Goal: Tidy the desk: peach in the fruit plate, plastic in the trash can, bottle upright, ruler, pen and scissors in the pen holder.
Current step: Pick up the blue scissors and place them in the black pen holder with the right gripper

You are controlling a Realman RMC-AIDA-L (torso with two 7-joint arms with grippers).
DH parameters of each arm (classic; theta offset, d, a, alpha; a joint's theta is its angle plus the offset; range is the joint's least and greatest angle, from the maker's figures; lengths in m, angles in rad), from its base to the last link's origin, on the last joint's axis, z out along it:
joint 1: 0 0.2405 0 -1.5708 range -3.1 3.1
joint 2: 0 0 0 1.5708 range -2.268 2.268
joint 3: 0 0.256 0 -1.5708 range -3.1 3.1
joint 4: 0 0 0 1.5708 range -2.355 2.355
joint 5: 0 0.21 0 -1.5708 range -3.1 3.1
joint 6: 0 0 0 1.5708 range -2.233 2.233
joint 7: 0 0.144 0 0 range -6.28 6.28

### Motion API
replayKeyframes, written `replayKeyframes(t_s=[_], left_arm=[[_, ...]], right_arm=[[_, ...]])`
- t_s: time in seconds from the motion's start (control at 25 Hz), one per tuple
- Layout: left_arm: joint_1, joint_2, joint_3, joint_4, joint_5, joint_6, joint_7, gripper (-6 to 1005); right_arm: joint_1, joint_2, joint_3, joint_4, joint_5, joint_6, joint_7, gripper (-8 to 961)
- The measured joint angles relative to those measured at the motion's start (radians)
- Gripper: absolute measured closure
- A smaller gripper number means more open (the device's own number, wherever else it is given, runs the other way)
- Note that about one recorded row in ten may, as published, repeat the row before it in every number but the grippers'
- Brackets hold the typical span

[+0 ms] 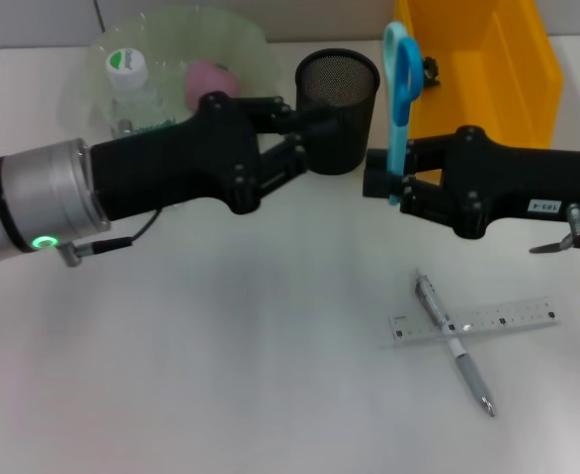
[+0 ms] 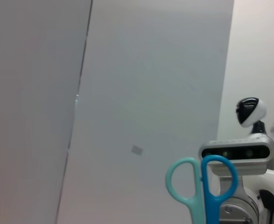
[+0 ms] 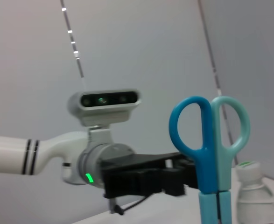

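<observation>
Right gripper [image 1: 396, 185]: clamped on scissors [image 1: 401, 74], held upright with handles up, just right of the holder [image 1: 338, 97]. Left gripper [image 1: 304, 133]: at the holder's near left side; finger state cannot be told. Pen [image 1: 453, 341] lies across ruler [image 1: 472, 321] on table [image 1: 220, 375]. Peach [image 1: 210, 77] in plate [image 1: 240, 39], bottle on table in front of it. Yellow bin [image 1: 487, 59] behind right arm.

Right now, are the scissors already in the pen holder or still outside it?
Outside. The right hand holds the scissors upright, handles up, beside the black mesh pen holder, not inside.
</observation>
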Motion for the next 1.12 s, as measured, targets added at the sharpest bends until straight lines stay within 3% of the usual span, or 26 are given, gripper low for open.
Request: replayKeyframes(t_s=[0.36, 0.56, 1.12], left_arm=[[0.033, 0.003, -0.056, 0.001, 0.001, 0.021, 0.002, 809], [0.033, 0.004, -0.060, -0.006, 0.004, 0.027, 0.002, 808], [0.032, 0.005, -0.082, -0.005, 0.005, 0.029, 0.002, 808]], right_arm=[[0.013, 0.002, 0.111, -0.004, 0.043, 0.154, -0.001, 743], [0.030, 0.005, 0.103, 0.005, 0.100, 0.259, -0.040, 740], [0.195, 0.013, 0.103, 0.233, 0.123, 0.550, -0.240, 731]])
